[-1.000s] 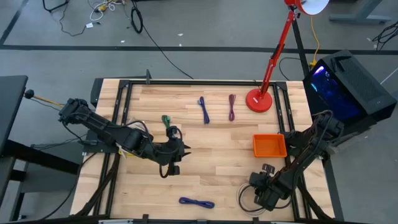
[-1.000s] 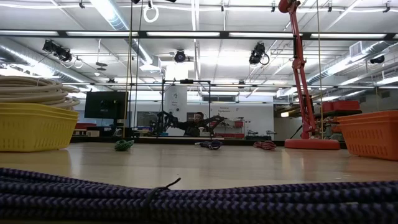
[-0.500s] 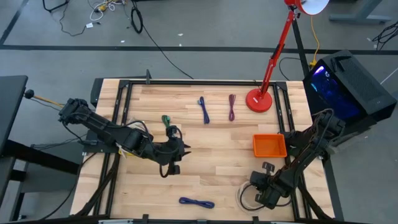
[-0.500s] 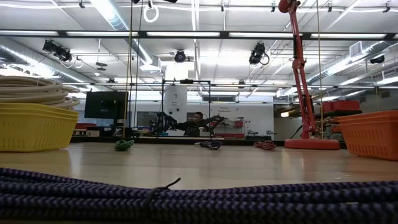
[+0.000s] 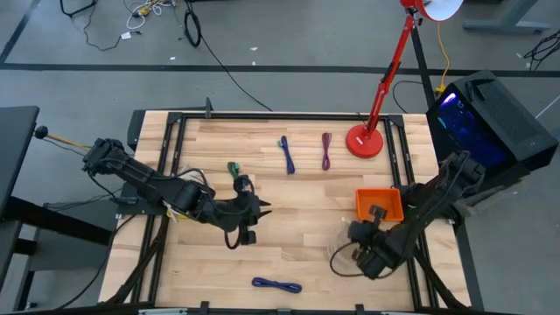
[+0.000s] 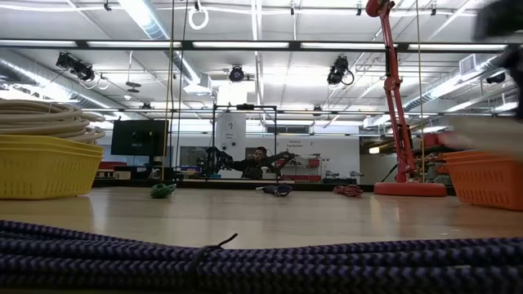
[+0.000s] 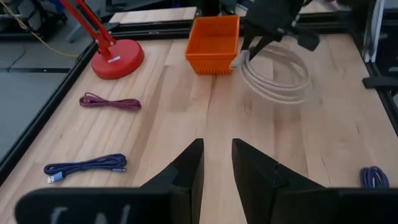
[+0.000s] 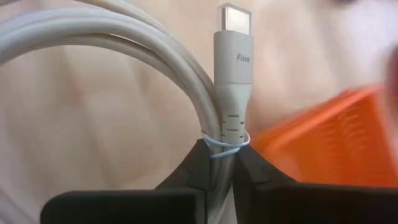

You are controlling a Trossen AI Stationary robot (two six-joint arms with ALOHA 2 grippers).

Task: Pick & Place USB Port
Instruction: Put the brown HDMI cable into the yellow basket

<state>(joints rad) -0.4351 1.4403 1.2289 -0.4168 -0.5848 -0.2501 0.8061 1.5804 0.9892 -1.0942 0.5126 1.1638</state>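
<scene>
Open bare wood across the table (image 5: 297, 227) middle, between the left gripper (image 5: 254, 220) and the orange bin (image 5: 379, 204). Far side: green cable (image 5: 234, 168), blue cable (image 5: 287, 154), maroon cable (image 5: 326, 150) in a row, gaps between each. Red lamp base (image 5: 365, 141) blocks the far right, just beyond the bin. Near edge: dark blue cable (image 5: 276, 284). Right gripper (image 5: 372, 249) with white cable (image 7: 273, 74) crowds the bin's near side.

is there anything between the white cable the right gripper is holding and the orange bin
Nothing visible. The right gripper is shut on the white cable, close beside the orange bin. Only bare wood shows between them, and the other cables and the left gripper sit farther off.
</scene>
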